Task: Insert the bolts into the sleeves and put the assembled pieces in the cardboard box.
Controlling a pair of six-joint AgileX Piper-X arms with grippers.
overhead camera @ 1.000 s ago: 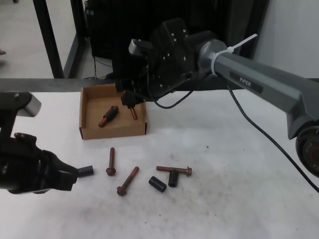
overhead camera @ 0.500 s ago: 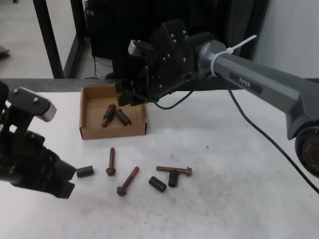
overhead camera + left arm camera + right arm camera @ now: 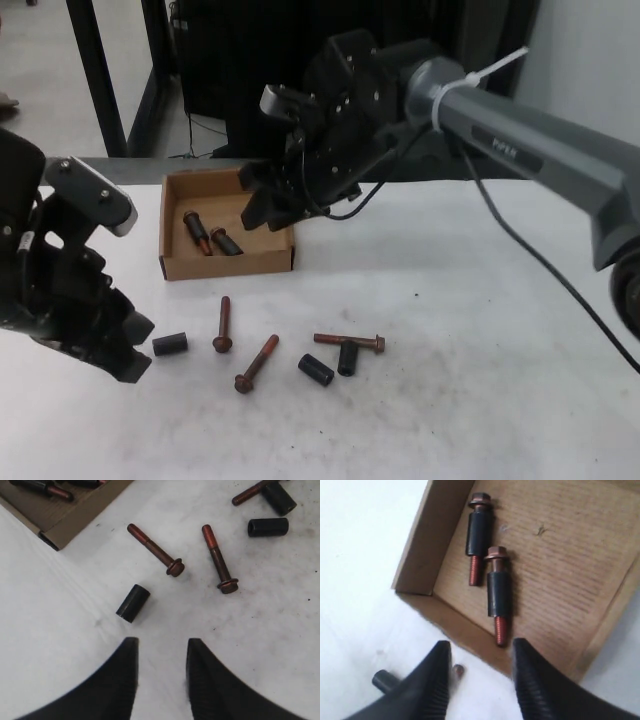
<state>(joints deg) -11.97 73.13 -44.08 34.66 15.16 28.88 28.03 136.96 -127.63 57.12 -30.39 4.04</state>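
Coppery flanged bolts [image 3: 152, 547], stubby black sleeves [image 3: 133, 603] (plain, smooth), brown cardboard box [image 3: 426, 545]

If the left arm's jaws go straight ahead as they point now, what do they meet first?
Probably the short black cylindrical sleeve lying just ahead, slightly off-centre; a copper-coloured bolt lies beyond. Depth is unclear.

Two assembled pieces [image 3: 195, 231] are seen in the cardboard box [image 3: 226, 265] at ten o'clock on the bench [image 3: 470, 400], the right hand [image 3: 258, 209] held over its three o'clock wall. A loose sleeve [image 3: 170, 344] is seen at three o'clock of the left hand [image 3: 137, 348].
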